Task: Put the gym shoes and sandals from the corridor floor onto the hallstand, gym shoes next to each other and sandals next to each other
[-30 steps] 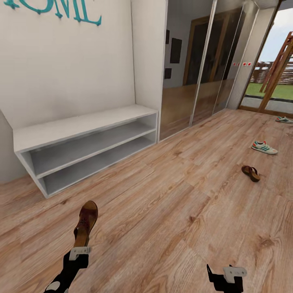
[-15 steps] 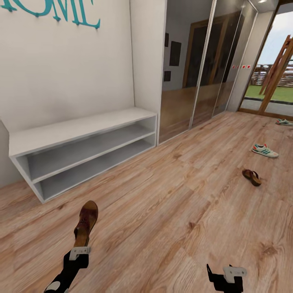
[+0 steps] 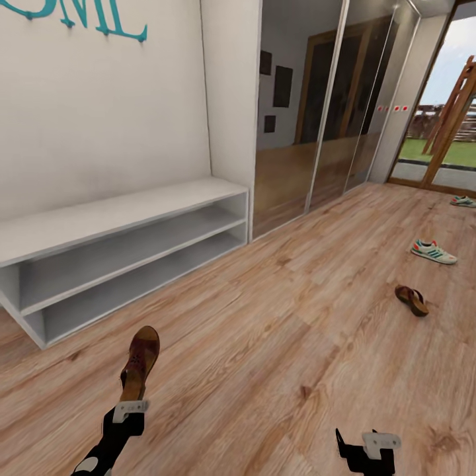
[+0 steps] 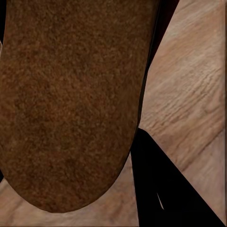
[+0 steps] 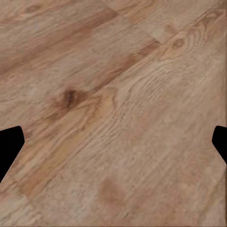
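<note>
My left gripper point(image 3: 131, 394) is shut on the heel end of a dark brown sandal point(image 3: 140, 358), which sticks out forward above the corridor floor point(image 3: 277, 344). Its tan-brown sole point(image 4: 71, 104) looms close in the left wrist view, with one dark finger point(image 4: 163, 189) beside it. The second sandal point(image 3: 411, 299) lies on the floor at the right. Beyond it rests a gym shoe point(image 3: 433, 252), white with green stripes, and the other gym shoe point(image 3: 463, 201) sits near the doorway. My right gripper point(image 3: 365, 449) hangs open over bare planks point(image 5: 113, 139). The hallstand is in view at the left.
The plain low white two-tier hallstand point(image 3: 119, 211) stands against the wall at the left, under teal letters. Mirrored wardrobe doors point(image 3: 317, 112) line the wall behind it. A closed glass door at the far right leads outside.
The whole picture has shifted: the hallstand now sits further left and larger, so the camera has moved. Both grippers and the held sandal keep their places in the picture.
</note>
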{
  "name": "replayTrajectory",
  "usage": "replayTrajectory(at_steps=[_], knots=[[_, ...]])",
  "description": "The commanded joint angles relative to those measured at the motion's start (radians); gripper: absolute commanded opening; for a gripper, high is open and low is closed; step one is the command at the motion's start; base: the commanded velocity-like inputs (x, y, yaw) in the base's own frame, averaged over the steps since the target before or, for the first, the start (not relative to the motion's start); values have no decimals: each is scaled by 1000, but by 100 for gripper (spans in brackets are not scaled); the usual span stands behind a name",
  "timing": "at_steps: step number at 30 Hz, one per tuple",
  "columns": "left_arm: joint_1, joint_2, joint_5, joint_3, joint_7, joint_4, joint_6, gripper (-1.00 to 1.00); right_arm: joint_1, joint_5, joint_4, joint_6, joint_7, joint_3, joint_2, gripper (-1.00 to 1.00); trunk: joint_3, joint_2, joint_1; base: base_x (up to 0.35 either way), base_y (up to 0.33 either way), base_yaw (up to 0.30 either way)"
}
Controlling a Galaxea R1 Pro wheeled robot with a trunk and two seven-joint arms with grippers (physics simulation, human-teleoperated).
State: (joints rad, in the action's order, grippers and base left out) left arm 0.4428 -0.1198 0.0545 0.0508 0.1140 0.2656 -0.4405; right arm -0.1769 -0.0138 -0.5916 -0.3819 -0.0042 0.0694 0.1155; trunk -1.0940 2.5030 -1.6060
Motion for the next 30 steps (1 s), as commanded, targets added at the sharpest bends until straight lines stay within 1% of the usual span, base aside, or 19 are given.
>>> replayTrajectory(at_steps=[1, 12, 17, 26, 30], knots=[[1, 0, 2, 6, 10, -1, -1, -100, -1, -2, 1, -3, 0, 1, 0, 100, -1, 0, 0, 303, -184, 0], [1, 1, 2, 6, 10, -2, -1, -100, -1, -2, 2, -2, -1, 0, -1, 100, -1, 0, 0, 296, -193, -10], [1, 2, 2, 6, 10, -2, -1, -100, -1, -2, 2, -2, -1, 0, -1, 100, 1, 0, 0, 285, -199, -193], [1, 2, 2, 6, 10, -2, -1, -100, -1, -2, 2, -2, -2, 0, -2, 100, 4, 0, 0, 283, -200, -254], [1, 1, 2, 6, 10, -2, -1, -100, -1, -2, 2, -2, -2, 0, -2, 100, 5, 0, 0, 282, -200, -120]])
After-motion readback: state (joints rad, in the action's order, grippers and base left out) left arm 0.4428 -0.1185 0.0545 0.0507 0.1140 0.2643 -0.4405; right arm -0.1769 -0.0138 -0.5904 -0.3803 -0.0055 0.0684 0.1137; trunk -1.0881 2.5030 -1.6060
